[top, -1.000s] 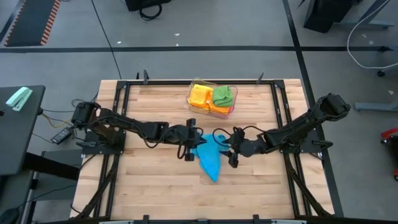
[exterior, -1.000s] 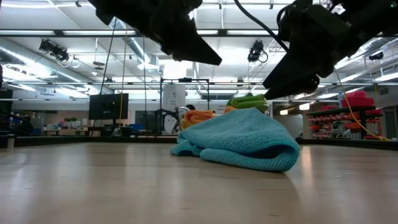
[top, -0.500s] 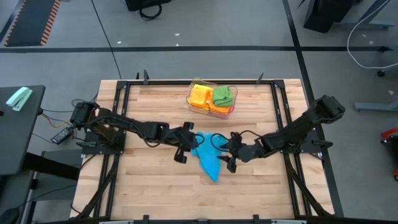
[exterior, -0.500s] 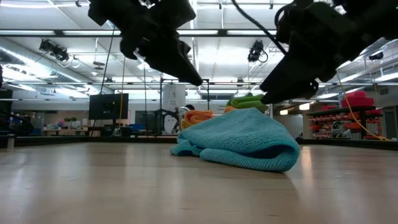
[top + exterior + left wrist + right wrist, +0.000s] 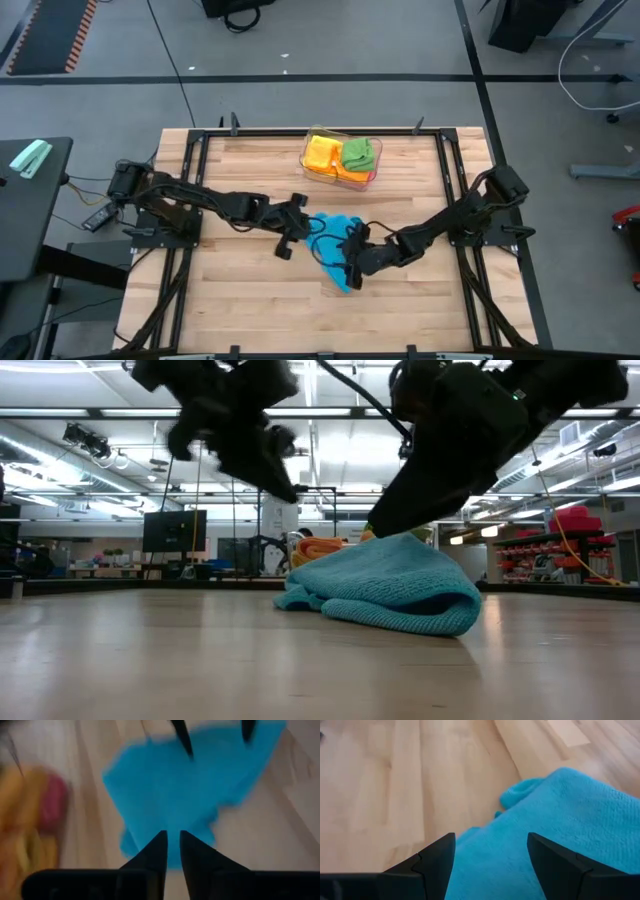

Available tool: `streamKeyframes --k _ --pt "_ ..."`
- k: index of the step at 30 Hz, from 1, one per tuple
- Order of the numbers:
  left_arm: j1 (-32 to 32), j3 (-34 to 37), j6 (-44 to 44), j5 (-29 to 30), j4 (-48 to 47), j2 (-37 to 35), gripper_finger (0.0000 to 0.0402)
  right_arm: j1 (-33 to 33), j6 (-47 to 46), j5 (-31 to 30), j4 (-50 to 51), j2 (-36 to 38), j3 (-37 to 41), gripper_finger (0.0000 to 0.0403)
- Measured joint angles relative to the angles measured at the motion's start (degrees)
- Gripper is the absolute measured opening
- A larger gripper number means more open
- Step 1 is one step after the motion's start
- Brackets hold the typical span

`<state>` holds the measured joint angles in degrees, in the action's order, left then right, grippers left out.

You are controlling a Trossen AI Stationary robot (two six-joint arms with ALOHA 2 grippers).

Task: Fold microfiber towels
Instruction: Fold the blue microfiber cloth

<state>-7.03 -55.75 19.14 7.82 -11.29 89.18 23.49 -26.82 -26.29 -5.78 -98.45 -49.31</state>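
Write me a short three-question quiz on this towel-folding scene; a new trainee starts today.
1. True or false: the blue towel lies inside the clear tray.
2. Which gripper has its open fingers over the blue towel? A left B right
3. Fill in: the green towel lies in the ____.

Key:
1. False; it lies bunched on the wooden table.
2. B; the right gripper straddles the cloth, while the left gripper hovers beside it with fingers nearly together.
3. Tray, beside the orange towel.

Blue towel point(image 5: 335, 258) between both arms
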Motion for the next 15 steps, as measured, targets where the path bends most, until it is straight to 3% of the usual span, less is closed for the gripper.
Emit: streamKeyframes --k 6,15 --pt "-1.0 0.2 -6.5 0.0 -9.2 -1.4 0.0028 0.3 1.4 -0.2 7.4 -3.2 -5.5 0.0257" --pt "-3.9 0.3 -11.1 0.0 -20.2 -2.0 0.0010 0.5 1.3 0.8 11.5 -4.9 -6.0 0.0257"
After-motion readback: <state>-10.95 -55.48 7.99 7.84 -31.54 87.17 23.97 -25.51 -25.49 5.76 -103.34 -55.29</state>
